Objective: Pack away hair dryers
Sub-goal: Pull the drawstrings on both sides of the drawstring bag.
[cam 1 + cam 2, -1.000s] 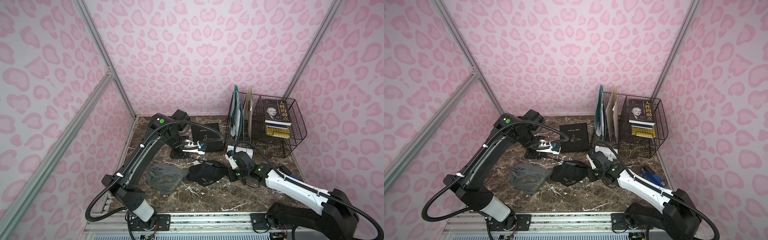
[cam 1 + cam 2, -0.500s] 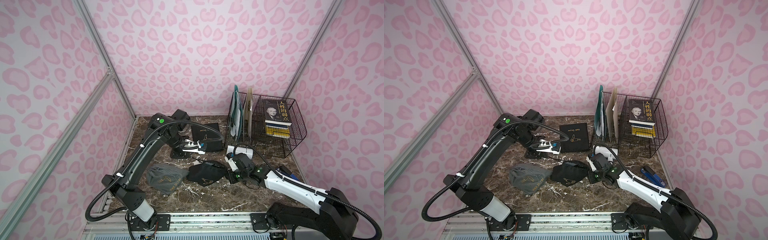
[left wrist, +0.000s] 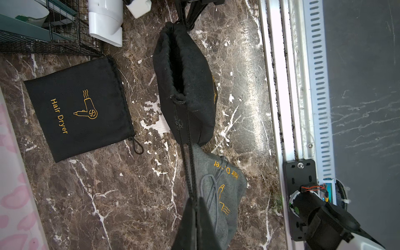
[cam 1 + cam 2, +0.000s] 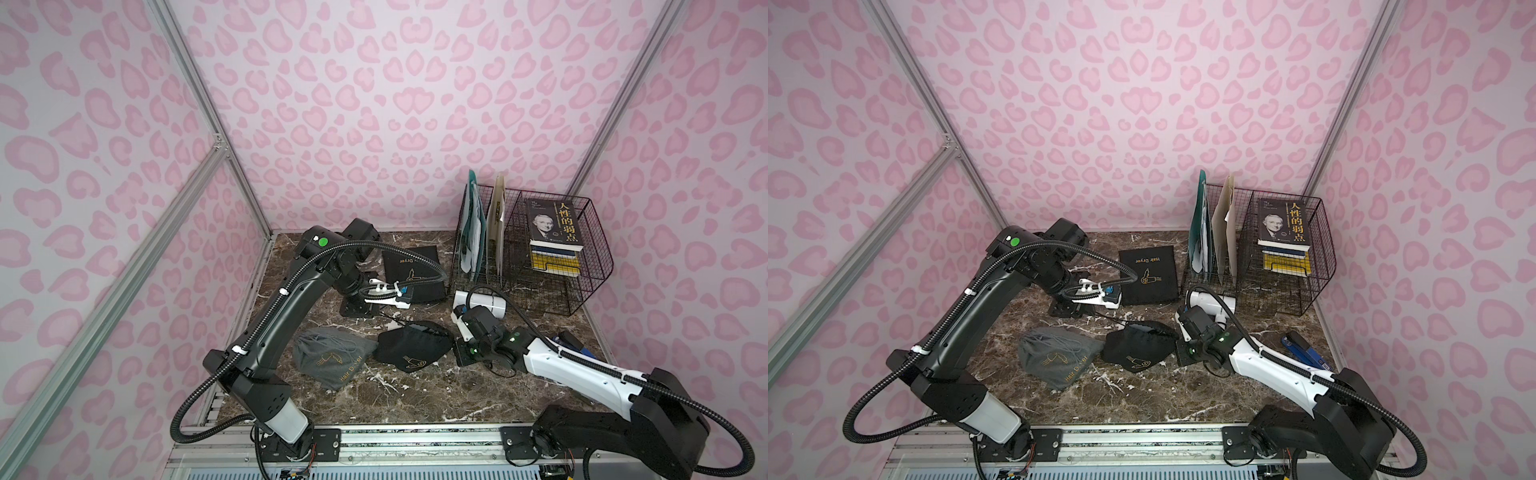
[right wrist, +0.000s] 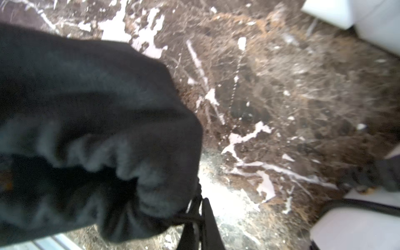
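both pinching cords of bulging black pouch (image 4: 411,347): left pincer (image 3: 194,198), right pincer (image 5: 200,200); brown marble tabletop (image 4: 415,399), pink-spotted walls (image 4: 374,104).

The white hair dryer (image 3: 105,23) is cut off at the edge; the black pouch (image 5: 86,129) is blurred.

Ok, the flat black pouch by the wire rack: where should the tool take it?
The gathered drawstring hem of the flat black pouch, the edge opposite its gold print. It lies flat on the table, so only that ruffled hem offers a pinch. Come from above, probably by the cord loop.
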